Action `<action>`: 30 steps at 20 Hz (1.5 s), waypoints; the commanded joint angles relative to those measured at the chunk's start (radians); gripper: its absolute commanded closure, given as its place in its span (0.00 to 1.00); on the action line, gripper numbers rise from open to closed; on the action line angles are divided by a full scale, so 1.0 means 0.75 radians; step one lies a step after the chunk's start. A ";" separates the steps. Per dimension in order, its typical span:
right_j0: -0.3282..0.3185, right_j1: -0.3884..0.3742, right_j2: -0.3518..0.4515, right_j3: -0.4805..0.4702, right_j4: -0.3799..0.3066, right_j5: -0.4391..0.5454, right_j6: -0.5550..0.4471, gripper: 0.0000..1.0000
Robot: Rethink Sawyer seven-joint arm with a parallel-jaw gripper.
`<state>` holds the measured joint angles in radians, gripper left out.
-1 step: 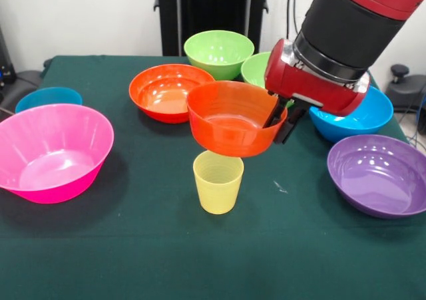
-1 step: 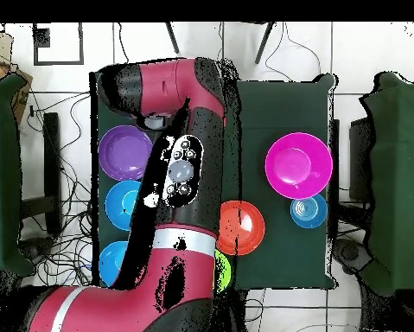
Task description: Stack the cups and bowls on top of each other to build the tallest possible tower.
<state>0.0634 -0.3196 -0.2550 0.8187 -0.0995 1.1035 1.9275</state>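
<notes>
My gripper (image 1: pixel 279 122) is shut on the right rim of an orange bowl (image 1: pixel 229 117), one finger inside and one outside. The bowl hangs upright directly over the pale-yellow cup (image 1: pixel 217 181), which stands upright near the table's middle. The bowl's base meets the cup's rim in the front view; I cannot tell whether they touch. In the overhead view the arm (image 2: pixel 180 173) hides the gripper, the held bowl and the cup. No stacked tower shows.
Around the cup lie a second orange bowl (image 1: pixel 166 92) (image 2: pixel 242 226), a pink bowl (image 1: pixel 53 150) (image 2: pixel 298 164), a purple bowl (image 1: pixel 379 175) (image 2: pixel 124 151), two green bowls (image 1: pixel 218 50) (image 1: pixel 255 68) and blue bowls (image 1: pixel 363 116) (image 1: pixel 48 99) (image 2: pixel 308 210).
</notes>
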 commanded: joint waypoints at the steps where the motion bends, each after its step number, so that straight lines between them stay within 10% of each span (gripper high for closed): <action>1: -0.033 -0.019 0.078 0.078 0.008 0.035 0.078 1.00; 30: -0.042 -0.044 0.105 0.210 0.021 -0.083 0.083 1.00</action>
<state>0.0569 -0.3213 -0.2551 0.8489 -0.0962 1.1002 1.9275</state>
